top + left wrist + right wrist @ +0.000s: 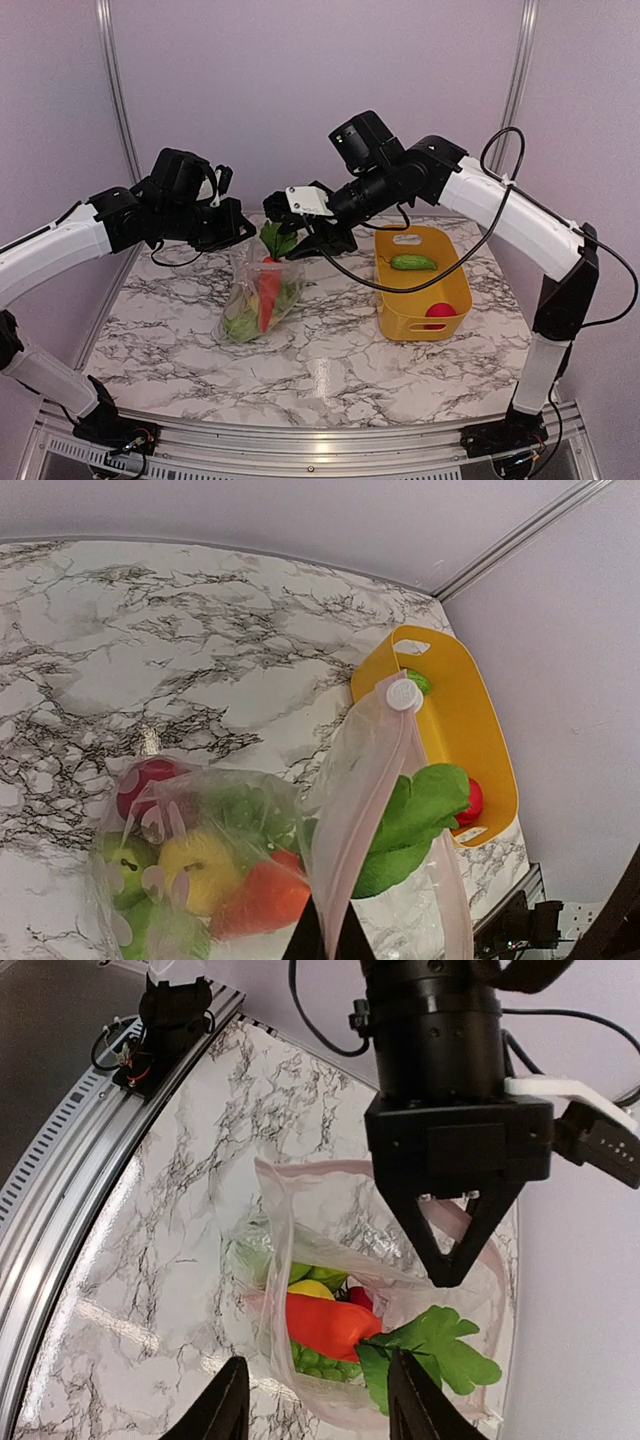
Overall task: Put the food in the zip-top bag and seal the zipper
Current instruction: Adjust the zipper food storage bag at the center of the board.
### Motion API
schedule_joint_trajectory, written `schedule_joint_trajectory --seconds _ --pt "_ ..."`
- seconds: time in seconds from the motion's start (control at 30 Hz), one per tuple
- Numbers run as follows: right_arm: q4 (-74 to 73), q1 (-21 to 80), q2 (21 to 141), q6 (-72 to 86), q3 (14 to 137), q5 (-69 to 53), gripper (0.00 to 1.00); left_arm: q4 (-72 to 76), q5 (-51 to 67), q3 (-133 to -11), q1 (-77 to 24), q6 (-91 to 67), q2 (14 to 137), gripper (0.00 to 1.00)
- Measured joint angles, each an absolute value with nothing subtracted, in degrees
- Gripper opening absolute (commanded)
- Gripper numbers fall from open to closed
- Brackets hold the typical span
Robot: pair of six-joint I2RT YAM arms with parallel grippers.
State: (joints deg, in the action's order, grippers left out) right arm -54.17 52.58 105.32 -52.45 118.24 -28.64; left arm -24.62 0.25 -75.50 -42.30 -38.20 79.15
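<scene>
Carrying everything is the marble table [330, 370]. Next in size, the zip-top bag [250, 310] stands left of centre, its bottom on the table and its mouth lifted. The left gripper [241, 234] has its fingers [405, 1205] closed on the left side of that mouth, pinching the pale zipper [365, 780] strip. The strip's white slider [405, 693] sits at the end away from the grip. The right gripper [320, 1400] hovers just beside the mouth on the right, fingers apart and holding nothing. To the right of the bag sits the yellow basket [400, 322].

Most of the food looks packed. An orange carrot [268, 295] lies in the bag with its green leaves [278, 238] poking out through the mouth. A lemon [195, 865], a green apple [125, 858] and a red apple [145, 780] lie lower in the bag beside it. Left to do, I judge: the cucumber [413, 263] and a small red piece [440, 312] in the basket have to go in. The leaves need tucking below the strip, and the zipper, which gapes open, must be run shut
</scene>
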Motion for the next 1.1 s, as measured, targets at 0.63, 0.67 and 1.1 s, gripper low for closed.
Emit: schedule_joint_trajectory --seconds 0.63,0.67,1.1 --pt "-62.22 54.00 114.06 -63.40 123.39 -15.62 0.00 -24.91 3.31 -76.90 -42.24 -36.64 80.12 0.23" --pt "-62.26 54.61 113.93 -64.31 124.14 -14.81 0.00 -24.88 3.51 -77.19 -42.24 -36.56 80.38 0.21" --pt "-62.33 59.40 109.60 -68.97 122.06 -10.76 0.00 -27.29 2.28 -82.21 -42.24 -34.00 82.63 0.00"
